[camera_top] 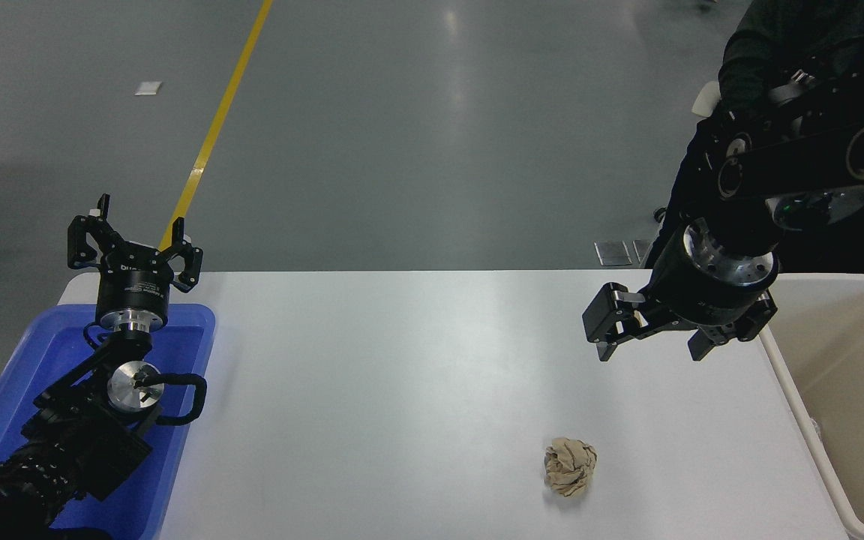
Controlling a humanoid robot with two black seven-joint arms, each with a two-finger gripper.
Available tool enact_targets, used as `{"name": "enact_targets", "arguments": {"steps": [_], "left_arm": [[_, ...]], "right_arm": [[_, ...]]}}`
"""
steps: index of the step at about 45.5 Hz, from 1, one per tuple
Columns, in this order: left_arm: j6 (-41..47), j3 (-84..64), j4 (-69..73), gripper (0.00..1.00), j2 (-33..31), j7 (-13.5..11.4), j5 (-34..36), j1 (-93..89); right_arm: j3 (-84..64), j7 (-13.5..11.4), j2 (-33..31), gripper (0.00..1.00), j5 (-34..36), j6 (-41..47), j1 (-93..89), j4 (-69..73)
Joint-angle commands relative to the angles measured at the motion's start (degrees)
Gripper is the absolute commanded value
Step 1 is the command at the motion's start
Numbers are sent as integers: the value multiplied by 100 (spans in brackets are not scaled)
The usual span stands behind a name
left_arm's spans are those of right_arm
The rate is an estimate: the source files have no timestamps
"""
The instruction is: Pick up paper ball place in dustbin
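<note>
While the ball lies untouched on the table, near its front edge and left of the bin, the right gripper hovers above, jaws apart, empty. Step: approach. Next: descend, straddle ball, close. Left gripper parked over blue tray, jaws apart.
</note>
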Motion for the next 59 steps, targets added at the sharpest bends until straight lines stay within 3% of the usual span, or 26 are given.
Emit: {"name": "enact_targets", "arguments": {"steps": [1,37,59], "left_arm": [[3,0,0,99,-3,0,0,1],[3,0,0,99,-3,0,0,1],[3,0,0,99,-3,0,0,1]], "right_arm": [[22,4,15,100,53,-46,-9,11],[93,21,217,100,70,-204,8,-6],[382,188,384,100,114,-1539,-984,11]]}}
